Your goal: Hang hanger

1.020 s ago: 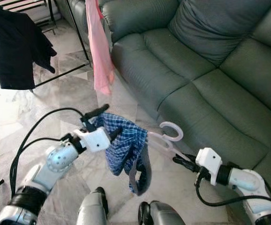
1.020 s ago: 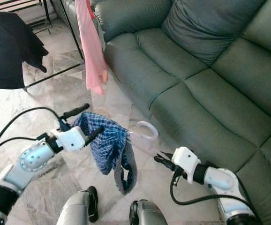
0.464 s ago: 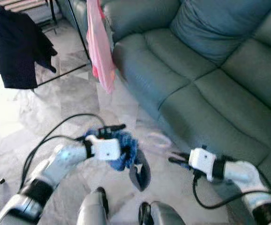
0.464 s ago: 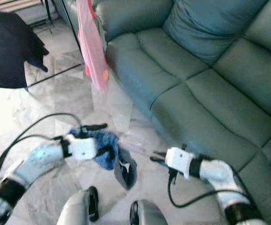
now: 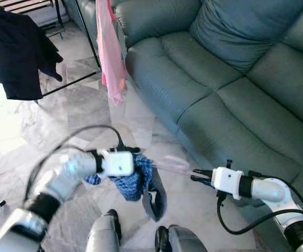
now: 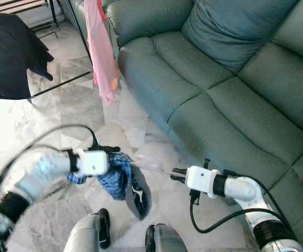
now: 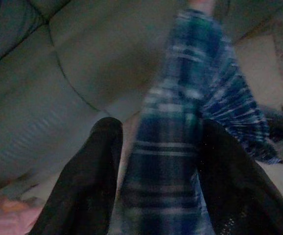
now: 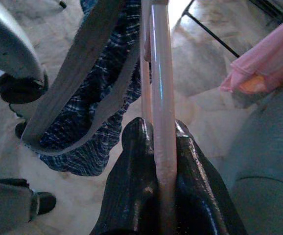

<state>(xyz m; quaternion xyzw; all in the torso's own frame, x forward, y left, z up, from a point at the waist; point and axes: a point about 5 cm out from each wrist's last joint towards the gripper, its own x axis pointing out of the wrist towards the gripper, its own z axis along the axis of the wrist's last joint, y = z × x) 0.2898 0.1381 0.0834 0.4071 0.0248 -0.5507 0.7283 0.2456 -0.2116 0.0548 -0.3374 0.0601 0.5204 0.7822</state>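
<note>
Now my right end effector (image 8: 157, 147) clamped on the pink hanger (image 8: 161, 88), my left end effector (image 7: 156, 166) open around blue plaid cloth (image 5: 133, 181) draped over it, beside the green sofa (image 5: 235, 79).

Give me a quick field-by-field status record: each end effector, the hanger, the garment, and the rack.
left end effector: open around the blue plaid garment
right end effector: shut on the pink hanger
pink hanger: held in the right end effector, low over the marble floor, blurred in the head views
blue plaid garment: draped on the hanger, grey waistband hanging below
rack: ahead on the left, beside the green sofa, with a pink cloth hanging on it
hung yet: no
</note>
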